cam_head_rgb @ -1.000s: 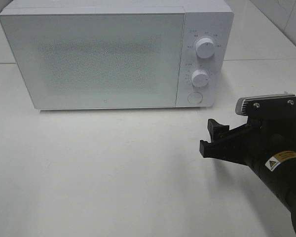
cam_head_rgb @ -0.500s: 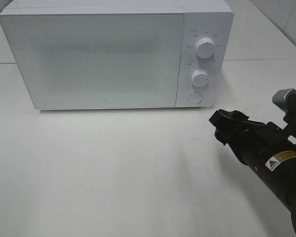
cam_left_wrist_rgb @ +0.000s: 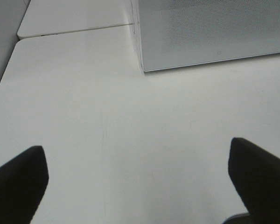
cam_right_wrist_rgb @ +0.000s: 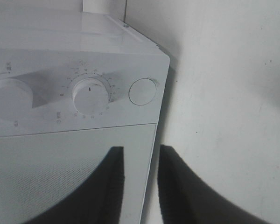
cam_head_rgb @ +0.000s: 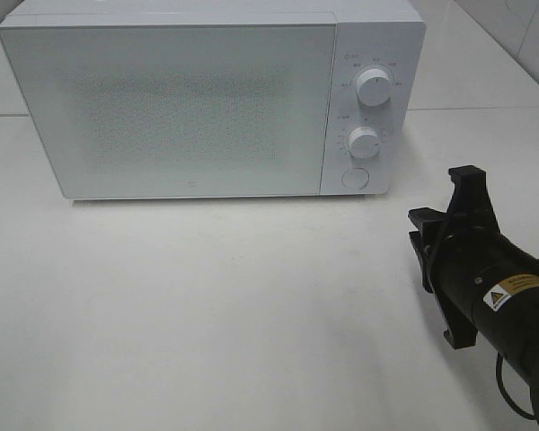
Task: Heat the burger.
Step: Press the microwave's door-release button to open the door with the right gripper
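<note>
In front of the microwave's (cam_head_rgb: 171, 108) control panel, you are holding the right gripper (cam_right_wrist_rgb: 141, 156) rolled on its side. Its fingers are drawn narrow with nothing between them, and they are aiming toward the round button (cam_right_wrist_rgb: 142, 91) beside the lower dial (cam_right_wrist_rgb: 90, 91). That pose probably suits pressing the release on the closed door. You are hanging the left gripper (cam_left_wrist_rgb: 137, 186) spread wide and empty over the bare table (cam_left_wrist_rgb: 84, 116) near the microwave's other front corner, likely out of the way. The burger is showing in no view, and the frosted door is hiding the interior. You cannot tell where the burger is lying, which way it is pointing, or how its long axis is running.
</note>
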{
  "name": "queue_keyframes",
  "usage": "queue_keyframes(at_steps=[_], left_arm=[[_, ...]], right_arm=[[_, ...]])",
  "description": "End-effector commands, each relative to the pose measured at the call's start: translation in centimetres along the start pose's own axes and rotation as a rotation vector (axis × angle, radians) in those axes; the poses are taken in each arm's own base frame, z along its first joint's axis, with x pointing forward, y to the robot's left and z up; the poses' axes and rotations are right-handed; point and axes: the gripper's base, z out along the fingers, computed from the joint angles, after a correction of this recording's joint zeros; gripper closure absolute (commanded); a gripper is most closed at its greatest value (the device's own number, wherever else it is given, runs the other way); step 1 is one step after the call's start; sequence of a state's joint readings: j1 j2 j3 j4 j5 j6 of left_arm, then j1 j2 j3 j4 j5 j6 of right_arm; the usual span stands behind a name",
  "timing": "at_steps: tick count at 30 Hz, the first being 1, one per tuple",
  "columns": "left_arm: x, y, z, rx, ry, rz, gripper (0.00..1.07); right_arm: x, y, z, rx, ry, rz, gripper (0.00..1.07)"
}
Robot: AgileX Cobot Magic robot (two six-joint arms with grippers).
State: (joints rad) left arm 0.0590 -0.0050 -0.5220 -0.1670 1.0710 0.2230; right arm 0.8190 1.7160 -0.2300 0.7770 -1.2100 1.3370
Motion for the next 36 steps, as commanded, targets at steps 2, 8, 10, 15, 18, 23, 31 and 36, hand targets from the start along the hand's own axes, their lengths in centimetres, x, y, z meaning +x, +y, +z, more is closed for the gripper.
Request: queue_keyframes(at_steps=[2,8,10,15,18,23,31,36], left_arm=[[0.1,-0.1,0.0,0.005,0.001,-0.009,0.09],[0.1,-0.1,0.0,0.005,0.001,-0.009,0.09],[0.1,-0.1,0.0,0.005,0.001,-0.009,0.09],[0.1,-0.1,0.0,0.003,0.001,-0.008,0.09],[0.1,-0.1,0.0,0.003,0.001,-0.008,0.09],[0.1,-0.1,0.0,0.003,0.001,-0.008,0.09],[0.1,-0.1,0.0,0.003,0.001,-0.008,0.09],[0.1,-0.1,0.0,0.003,0.001,-0.008,0.09]], right_arm=[[-0.4,1.2,0.0,-0.119,-0.053,0.072,0.95],[-0.9,0.7,0.0,-0.068,-0.108,0.1,1.07],[-0.8,0.6,0.2,-0.049,-0.11,0.099,1.07],[0.0,0.5,1.2,-0.04,-0.113,0.104,1.07],[0.5,0.3,2.0,-0.032,-0.129,0.112,1.07],[1.5,0.3,3.3,-0.038,-0.128,0.116,1.07],[2.9,-0.1,5.8,0.009,-0.117,0.129,1.07],[3.0,0.1,7.5,0.014,-0.103,0.133,1.07]])
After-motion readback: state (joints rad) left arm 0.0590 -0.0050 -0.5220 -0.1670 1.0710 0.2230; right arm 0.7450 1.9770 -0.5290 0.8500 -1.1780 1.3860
